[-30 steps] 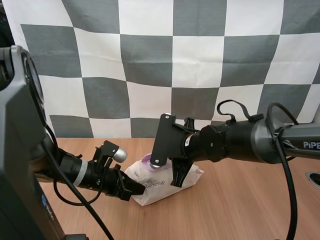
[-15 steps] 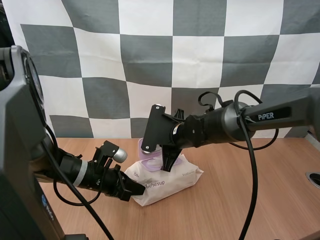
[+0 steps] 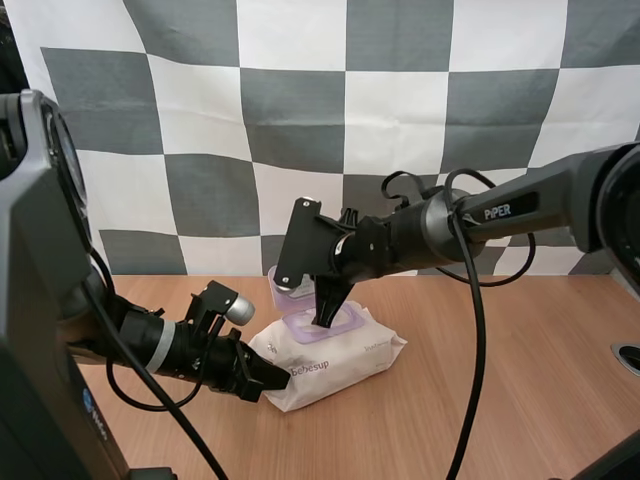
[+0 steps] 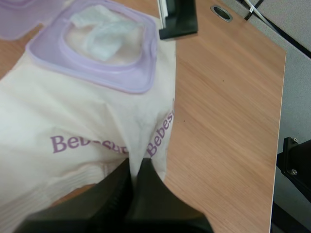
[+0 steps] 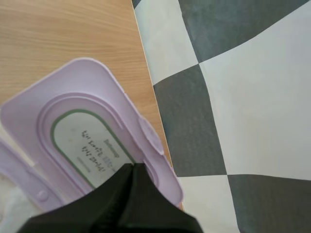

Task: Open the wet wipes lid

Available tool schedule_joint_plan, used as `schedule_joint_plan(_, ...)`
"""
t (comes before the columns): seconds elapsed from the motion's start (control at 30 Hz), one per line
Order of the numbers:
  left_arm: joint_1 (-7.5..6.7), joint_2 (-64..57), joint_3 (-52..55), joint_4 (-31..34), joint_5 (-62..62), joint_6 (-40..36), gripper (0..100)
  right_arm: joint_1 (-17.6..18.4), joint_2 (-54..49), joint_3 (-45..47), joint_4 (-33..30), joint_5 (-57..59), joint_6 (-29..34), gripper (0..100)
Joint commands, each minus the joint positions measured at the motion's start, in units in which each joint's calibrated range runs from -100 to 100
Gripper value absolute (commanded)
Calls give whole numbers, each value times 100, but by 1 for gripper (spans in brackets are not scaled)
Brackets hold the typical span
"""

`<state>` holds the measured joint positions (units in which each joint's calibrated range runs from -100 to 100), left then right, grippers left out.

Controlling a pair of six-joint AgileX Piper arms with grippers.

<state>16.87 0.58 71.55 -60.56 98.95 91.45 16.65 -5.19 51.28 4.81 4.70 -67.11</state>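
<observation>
- The pack of wet wipes (image 3: 350, 352) is lying on the wooden table (image 3: 500, 380), around the middle and a little to the left.
- Its lilac lid (image 3: 284, 297) is standing open at the far left edge of the pack, with its inner face turned toward the right gripper.
- A white wipe (image 4: 99, 31) is showing inside the lilac frame (image 4: 97, 77) of the opening.
- The left gripper (image 3: 268, 378) is reaching in low from the left, its fingers clamping the pack's near left corner between them.
- The right gripper (image 3: 324, 318) is pointing down over the frame, just in front of the lid, with its fingers lying together and nothing between them.
- I cannot tell whether its tip is touching the lid.
</observation>
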Motion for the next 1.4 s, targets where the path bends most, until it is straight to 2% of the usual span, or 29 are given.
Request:
schedule_joint_plan(0.0,0,-1,-1,8,-2,-5,0,2,79,-17,1,-16,7,0)
schedule_joint_plan(0.33,0,-1,-1,27,-2,-5,0,-16,146,-17,1,-58,7,0)
schedule_joint_plan(0.53,0,-1,-1,38,-38,-5,0,-39,-45,-17,1,772,7,0)
schedule_joint_plan(0.63,0,-36,-13,38,-389,-18,1,-39,-336,-17,1,922,450,0)
schedule_joint_plan(0.7,0,-141,-13,38,-913,-39,10,-39,-534,-17,1,961,602,0)
schedule_joint_plan(0.77,0,-261,-13,38,-1323,-87,27,-39,-695,-17,1,1092,602,0)
schedule_joint_plan(0.8,0,-339,-13,38,-1463,-161,40,-39,-742,-17,1,1170,602,4)
schedule_joint_plan(0.87,0,-526,-13,-40,-1661,-349,66,-39,-816,-17,1,1462,646,31)
schedule_joint_plan(0.9,0,-629,-13,-90,-1721,-433,77,-39,-841,-17,1,1543,766,45)
schedule_joint_plan(0.93,0,-747,-13,-131,-1810,-540,84,-39,-873,-17,1,1609,946,55)
schedule_joint_plan(0.97,0,-882,-13,-160,-1934,-637,87,-39,-944,-17,-30,1696,1102,59)
schedule_joint_plan(1.0,0,-1007,-13,-175,-2018,-673,87,-39,-1018,-17,-100,1785,1225,59)
schedule_joint_plan(1.1,0,-1560,-13,-113,-2421,-802,87,-39,-1449,-17,-449,2042,1725,54)
schedule_joint_plan(1.2,0,-2470,-13,-88,-2903,-910,87,-39,-2157,-17,-879,2264,2280,53)
schedule_joint_plan(1.37,0,-4094,-13,-70,-3434,-1025,84,-39,-3469,-17,-1218,2893,2686,52)
